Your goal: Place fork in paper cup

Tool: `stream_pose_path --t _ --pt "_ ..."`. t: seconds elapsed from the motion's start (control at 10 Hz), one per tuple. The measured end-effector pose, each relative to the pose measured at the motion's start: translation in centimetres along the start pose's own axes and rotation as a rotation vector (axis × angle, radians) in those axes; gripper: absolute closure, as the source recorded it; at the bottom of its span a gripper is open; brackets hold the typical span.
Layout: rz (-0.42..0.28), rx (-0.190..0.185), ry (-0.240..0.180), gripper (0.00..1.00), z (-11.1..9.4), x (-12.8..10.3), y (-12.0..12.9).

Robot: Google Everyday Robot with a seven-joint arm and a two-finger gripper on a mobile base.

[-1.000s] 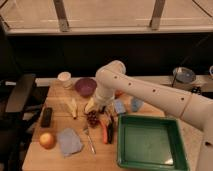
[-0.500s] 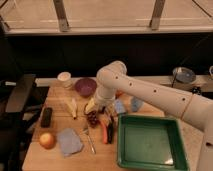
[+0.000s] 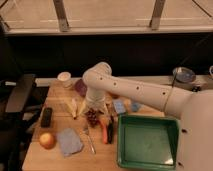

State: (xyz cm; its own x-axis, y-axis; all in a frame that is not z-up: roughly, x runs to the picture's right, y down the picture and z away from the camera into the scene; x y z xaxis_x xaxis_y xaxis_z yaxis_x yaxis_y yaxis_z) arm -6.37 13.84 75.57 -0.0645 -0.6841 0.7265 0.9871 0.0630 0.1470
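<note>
The fork (image 3: pixel 90 139) is slim and silvery and lies flat on the wooden table (image 3: pixel 40 157), between a grey cloth and the orange-and-black tools. The paper cup (image 3: pixel 64 78) is small and white and stands upright at the table's back left, beside a purple bowl (image 3: pixel 81 88). My white arm reaches in from the right and bends down over the middle of the table. My gripper (image 3: pixel 95 109) hangs just above a dark bunch of grapes (image 3: pixel 92 118), behind the fork and to the right of the cup. It holds nothing that I can see.
A green tray (image 3: pixel 148 142) fills the front right. Orange-and-black tools (image 3: pixel 106 130) lie beside it. A grey cloth (image 3: pixel 69 141), an orange (image 3: pixel 47 140), a black bar (image 3: pixel 46 116), a banana (image 3: pixel 74 107) and small blue items (image 3: pixel 120 106) are spread around. A blue-grey bowl (image 3: pixel 184 75) stands far right.
My arm's elbow and wrist have shifted slightly left and down toward the grapes. The fork, the cup and the other objects have not moved.
</note>
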Motion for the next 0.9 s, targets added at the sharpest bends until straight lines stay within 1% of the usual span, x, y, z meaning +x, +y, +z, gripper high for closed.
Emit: stream_pose_path --t 0.1,0.2,0.3,0.4,0.5,0.6,0.7,0.8,0.9 --pt "0.092 0.012 -0.013 0.22 0.7 -0.1 -0.4" --pt "0.167 0.034 -0.018 0.22 1.2 0.0 -0.2" --pt "0.251 0.069 -0.017 0.22 1.8 0.0 0.0" --pt "0.309 0.102 -0.012 0.22 2.5 0.0 -0.3" --pt "0.347 0.122 -0.007 0.22 2.9 -0.2 -0.5" --pt "0.370 0.134 -0.001 0.22 3.1 -0.3 -0.8" --pt "0.392 0.152 0.015 0.22 3.4 -0.7 -1.3" --pt "0.398 0.164 0.026 0.22 3.3 -0.9 -1.8" --pt "0.399 0.167 0.028 0.22 3.4 -1.1 -2.1"
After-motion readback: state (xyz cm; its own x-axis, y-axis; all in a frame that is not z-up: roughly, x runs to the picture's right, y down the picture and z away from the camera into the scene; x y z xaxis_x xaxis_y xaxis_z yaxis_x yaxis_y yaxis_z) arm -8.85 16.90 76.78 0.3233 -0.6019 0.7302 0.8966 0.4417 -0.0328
